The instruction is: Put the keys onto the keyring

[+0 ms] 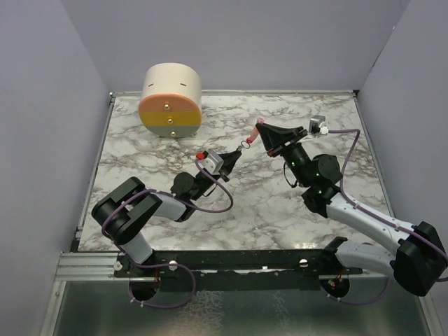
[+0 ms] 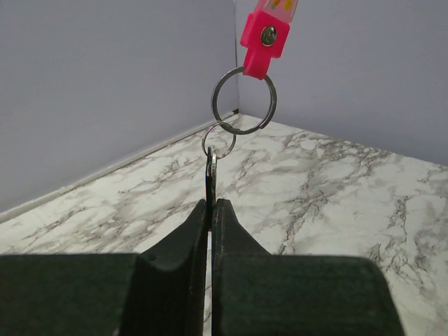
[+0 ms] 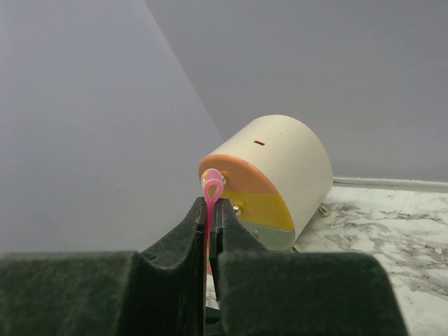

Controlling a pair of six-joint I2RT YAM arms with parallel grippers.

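My right gripper (image 3: 211,203) is shut on a thin pink strap (image 3: 213,189), held above the table's middle (image 1: 260,126). From the strap's pink clasp (image 2: 260,42) hangs the keyring (image 2: 213,101), a silver split ring. My left gripper (image 2: 211,203) is shut on a dark flat key (image 2: 211,175), seen edge-on, just below and left of the strap (image 1: 238,150). A small silver ring (image 2: 219,140) on the key's top overlaps the keyring's lower rim. I cannot tell whether the two rings are linked.
A cream cylinder (image 1: 171,100) with an orange, yellow and grey end face lies on its side at the back left of the marble table (image 1: 280,210). Grey walls close in the left, back and right sides.
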